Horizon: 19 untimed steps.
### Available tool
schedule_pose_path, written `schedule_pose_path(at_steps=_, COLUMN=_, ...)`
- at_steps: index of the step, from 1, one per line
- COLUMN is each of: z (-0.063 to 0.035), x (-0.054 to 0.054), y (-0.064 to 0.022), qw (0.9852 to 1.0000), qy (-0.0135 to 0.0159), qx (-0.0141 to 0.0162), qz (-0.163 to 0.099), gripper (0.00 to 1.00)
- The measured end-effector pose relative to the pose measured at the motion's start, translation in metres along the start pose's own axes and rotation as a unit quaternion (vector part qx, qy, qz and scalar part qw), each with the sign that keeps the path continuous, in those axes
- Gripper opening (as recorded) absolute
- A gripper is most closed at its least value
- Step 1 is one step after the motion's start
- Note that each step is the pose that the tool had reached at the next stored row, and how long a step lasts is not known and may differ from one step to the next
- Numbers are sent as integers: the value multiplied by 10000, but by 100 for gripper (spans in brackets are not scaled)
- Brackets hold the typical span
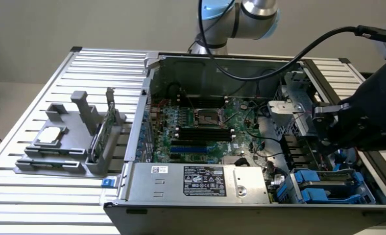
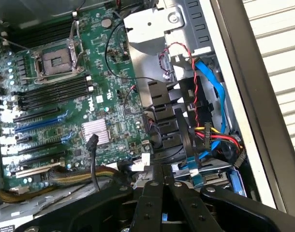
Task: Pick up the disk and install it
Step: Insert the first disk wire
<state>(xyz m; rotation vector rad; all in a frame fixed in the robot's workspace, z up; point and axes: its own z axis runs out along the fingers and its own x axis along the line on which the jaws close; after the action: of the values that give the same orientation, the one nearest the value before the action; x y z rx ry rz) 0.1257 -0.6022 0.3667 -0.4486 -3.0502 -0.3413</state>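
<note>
Disk [image 1: 340,180]: flat in blue-railed bay, case [image 1: 212,68] corner at exterior view's right, near side. Long axis seemingly left-right across that view. Gripper [image 2: 162,188]: fingers pressed together, empty, just beside disk's connector edge. Room tight: case wall one side, power supply [image 1: 200,181] other, cables [image 2: 220,137] close above. Surface: slatted metal table [image 1: 49,210].

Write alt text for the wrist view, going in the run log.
The arm's shut black fingers hang over the drive-bay corner of an open PC case, close to a blue cable and a red, yellow and black wire bundle. Beyond them lies the green motherboard with an empty CPU socket and rows of black slots.
</note>
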Motion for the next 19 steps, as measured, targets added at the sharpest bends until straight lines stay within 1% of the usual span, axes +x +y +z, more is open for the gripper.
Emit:
schedule_pose_path(at_steps=2, z=4, x=0, y=-1, qw=9999, qy=-24, qx=-9, qz=160, gripper=11)
schedule_pose_path(at_steps=5, z=10, x=-1, y=-2, qw=9992, qy=-64, qx=-23, qz=404, gripper=11)
schedule_pose_path(at_steps=9, z=18, x=-1, y=-4, qw=9972, qy=-122, qx=-44, qz=743, gripper=11)
schedule_pose_path(at_steps=14, z=21, x=-2, y=-5, qw=9933, qy=-194, qx=-68, qz=1135, gripper=11)
schedule_pose_path(at_steps=17, z=21, x=-2, y=-5, qw=9906, qy=-232, qx=-82, qz=1348, gripper=11)
schedule_pose_path(at_steps=19, z=21, x=-2, y=-5, qw=9884, qy=-258, qx=-94, qz=1491, gripper=11)
